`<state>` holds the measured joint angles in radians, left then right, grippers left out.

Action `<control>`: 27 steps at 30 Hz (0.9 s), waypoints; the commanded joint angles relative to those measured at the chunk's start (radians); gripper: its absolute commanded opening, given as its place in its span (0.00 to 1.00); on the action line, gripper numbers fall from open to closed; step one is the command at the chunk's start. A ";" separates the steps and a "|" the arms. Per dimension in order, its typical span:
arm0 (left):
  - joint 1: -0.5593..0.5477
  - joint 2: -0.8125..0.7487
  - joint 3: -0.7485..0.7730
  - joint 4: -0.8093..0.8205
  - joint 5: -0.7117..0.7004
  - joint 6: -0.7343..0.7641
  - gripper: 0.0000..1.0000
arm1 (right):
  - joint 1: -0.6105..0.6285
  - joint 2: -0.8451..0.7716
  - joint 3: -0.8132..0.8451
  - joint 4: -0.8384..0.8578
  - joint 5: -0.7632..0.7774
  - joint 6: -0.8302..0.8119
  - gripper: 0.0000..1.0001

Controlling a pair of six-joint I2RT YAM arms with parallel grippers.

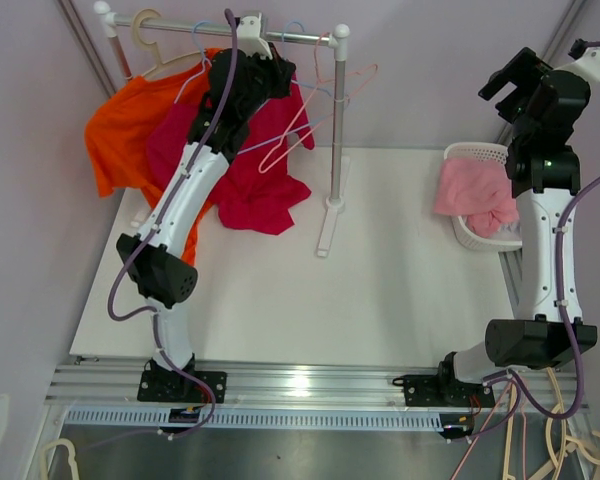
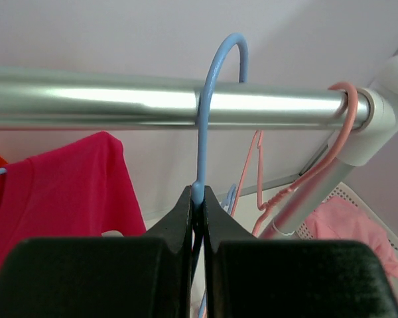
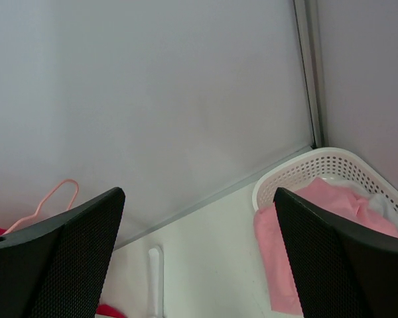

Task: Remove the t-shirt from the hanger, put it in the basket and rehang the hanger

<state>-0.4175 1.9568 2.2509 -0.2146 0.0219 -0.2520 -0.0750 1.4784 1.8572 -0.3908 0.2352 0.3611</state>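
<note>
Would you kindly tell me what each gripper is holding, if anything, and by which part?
Left gripper pinches the blue hanger by its neck, below the hook; right gripper is open, empty.

rail (image 2: 119, 99): polished metal, glossy | blue hanger (image 2: 200, 152): smooth, shiny plastic | t-shirt (image 2: 60, 192): soft matt magenta cloth | basket (image 3: 305, 169): white perforated plastic, matt | table (image 1: 380, 290): smooth matt white

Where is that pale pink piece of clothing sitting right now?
In the overhead view, the pale pink cloth spills over the left rim of the white plastic mesh basket at the right side of the white table, right beside the right arm.
</note>
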 commanded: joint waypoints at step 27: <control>0.269 -0.685 -0.645 0.118 0.286 0.080 1.00 | 0.072 0.006 -0.001 -0.037 -0.165 0.001 1.00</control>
<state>-0.1833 1.2945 1.6386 -0.1276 0.2504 -0.2230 -0.0200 1.4830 1.8641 -0.4404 0.0914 0.3653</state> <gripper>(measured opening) 0.994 0.993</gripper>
